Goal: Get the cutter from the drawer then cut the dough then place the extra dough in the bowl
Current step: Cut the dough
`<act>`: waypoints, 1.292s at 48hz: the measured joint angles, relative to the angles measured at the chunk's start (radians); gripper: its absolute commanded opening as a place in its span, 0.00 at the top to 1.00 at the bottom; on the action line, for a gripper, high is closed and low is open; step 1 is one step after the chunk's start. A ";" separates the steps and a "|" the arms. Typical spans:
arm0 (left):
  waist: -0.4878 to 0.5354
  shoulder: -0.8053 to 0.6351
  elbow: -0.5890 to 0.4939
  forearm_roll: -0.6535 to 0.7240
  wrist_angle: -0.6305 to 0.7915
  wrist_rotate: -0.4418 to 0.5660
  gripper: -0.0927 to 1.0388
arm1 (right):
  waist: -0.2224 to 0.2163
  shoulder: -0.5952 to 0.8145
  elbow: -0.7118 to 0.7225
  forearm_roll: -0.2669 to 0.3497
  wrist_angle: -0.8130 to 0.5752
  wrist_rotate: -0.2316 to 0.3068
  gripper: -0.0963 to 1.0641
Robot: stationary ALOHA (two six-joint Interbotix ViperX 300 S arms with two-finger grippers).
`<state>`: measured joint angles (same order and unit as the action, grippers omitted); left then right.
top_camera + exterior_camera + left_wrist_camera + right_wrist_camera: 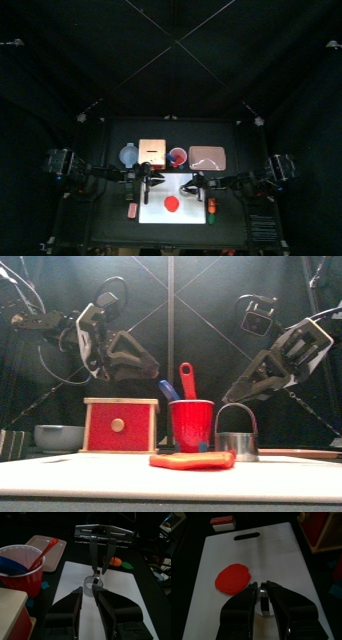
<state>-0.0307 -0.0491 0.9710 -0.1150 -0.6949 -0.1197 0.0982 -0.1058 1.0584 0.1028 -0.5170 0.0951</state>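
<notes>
- Evidently the first step is done: my right gripper [261, 587] is clamped on the round metal cutter [238, 443], apparently by its wire handle. The cutter stands under it on the white cutting board [271, 557].
- The flat red dough disc [233, 578] lies whole on the board, just beside that gripper and not yet under the cutter. I judge that the cutting and the moving of the extra dough are both left to do.
- My left gripper [90, 594] hovers opposite the right one, jaws slightly apart and empty.
- Behind both grippers stand the pale wooden box with a red drawer front [120, 426], a red cup [191, 426] holding toy utensils, and the blue-grey bowl [58, 437] past the box, well apart from the cutter.
- Nothing lies between cutter and dough.
</notes>
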 measured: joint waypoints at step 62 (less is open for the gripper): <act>-0.002 0.000 0.011 -0.006 0.000 -0.003 0.33 | -0.026 0.008 0.005 -0.025 0.046 0.008 0.26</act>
<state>-0.0322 -0.0491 0.9817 -0.1212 -0.6949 -0.1227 0.0721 -0.0982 1.0630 0.0782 -0.4709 0.1028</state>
